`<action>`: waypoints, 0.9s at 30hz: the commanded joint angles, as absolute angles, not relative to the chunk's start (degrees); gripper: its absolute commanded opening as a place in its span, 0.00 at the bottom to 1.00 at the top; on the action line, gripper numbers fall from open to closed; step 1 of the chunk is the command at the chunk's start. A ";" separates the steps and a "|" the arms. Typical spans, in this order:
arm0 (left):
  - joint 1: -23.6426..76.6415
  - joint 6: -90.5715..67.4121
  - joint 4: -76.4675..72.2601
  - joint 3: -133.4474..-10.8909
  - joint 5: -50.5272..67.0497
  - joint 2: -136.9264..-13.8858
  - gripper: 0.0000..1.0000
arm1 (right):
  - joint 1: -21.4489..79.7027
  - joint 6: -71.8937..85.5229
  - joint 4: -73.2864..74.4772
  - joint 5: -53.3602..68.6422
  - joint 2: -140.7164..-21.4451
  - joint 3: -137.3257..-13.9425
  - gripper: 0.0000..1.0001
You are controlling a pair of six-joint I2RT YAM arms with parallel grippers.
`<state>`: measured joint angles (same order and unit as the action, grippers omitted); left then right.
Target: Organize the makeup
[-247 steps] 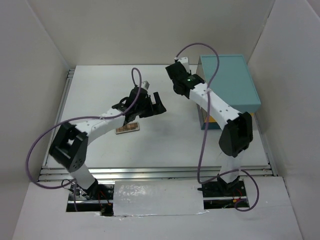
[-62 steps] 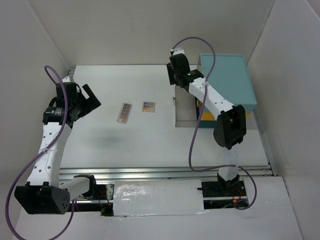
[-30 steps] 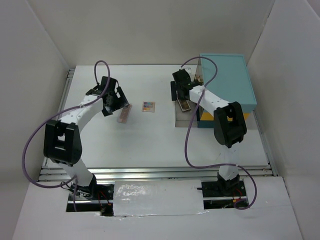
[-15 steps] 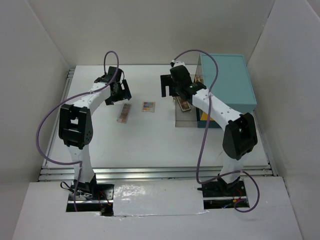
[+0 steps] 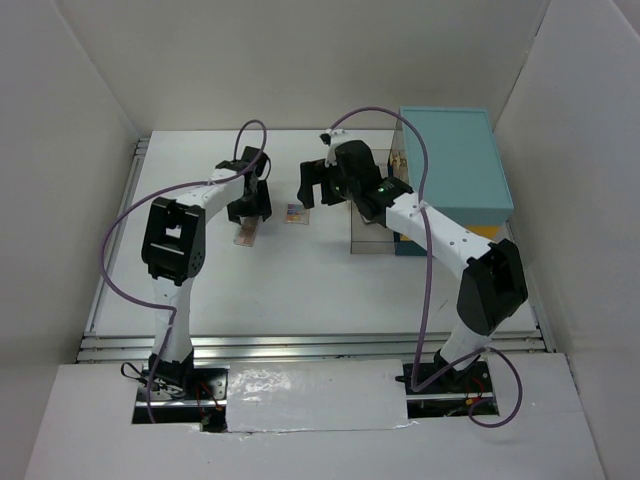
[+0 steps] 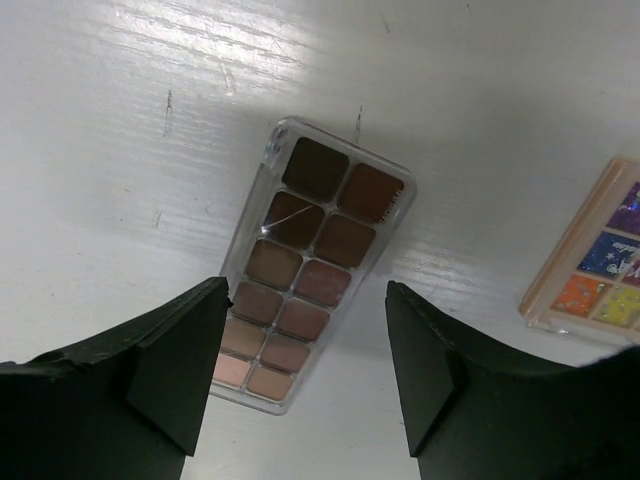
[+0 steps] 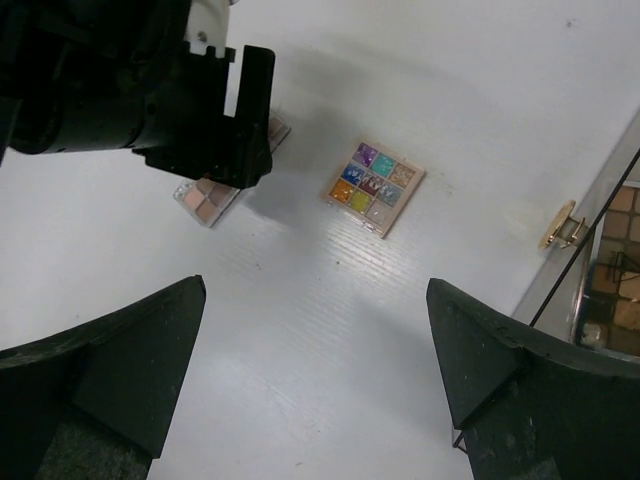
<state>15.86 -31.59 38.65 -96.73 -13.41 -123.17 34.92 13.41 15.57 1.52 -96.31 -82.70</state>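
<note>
Left end effector stands wide astride the long clear-cased palette of brown eyeshadows, toward the surface's far-left corner. Right end effector hangs wide above the square multicoloured palette just beside it.

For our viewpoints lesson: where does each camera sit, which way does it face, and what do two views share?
Top external: above and behind, looking down at the table; left gripper and right gripper show.
Left wrist: on that arm, faces down at the brown palette; its fingers show.
Right wrist: on that arm, faces down at the colourful palette; its fingers show.
Shared: both wrist views hold both palettes.
</note>
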 commanded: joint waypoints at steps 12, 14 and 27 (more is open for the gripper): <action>15.38 -31.12 41.83 -99.49 -16.70 -124.81 0.99 | 35.68 13.18 10.63 5.54 -91.75 -81.30 1.00; 15.29 -30.15 42.19 -100.80 -16.18 -125.50 0.99 | 35.68 13.18 10.55 5.62 -92.02 -81.30 1.00; 14.68 -28.74 41.75 -100.55 -11.69 -130.08 0.83 | 35.77 13.01 9.67 4.83 -90.27 -79.98 1.00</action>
<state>14.79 -29.93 40.47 -100.51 -12.12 -126.72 35.14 13.43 12.67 5.13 -92.92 -80.07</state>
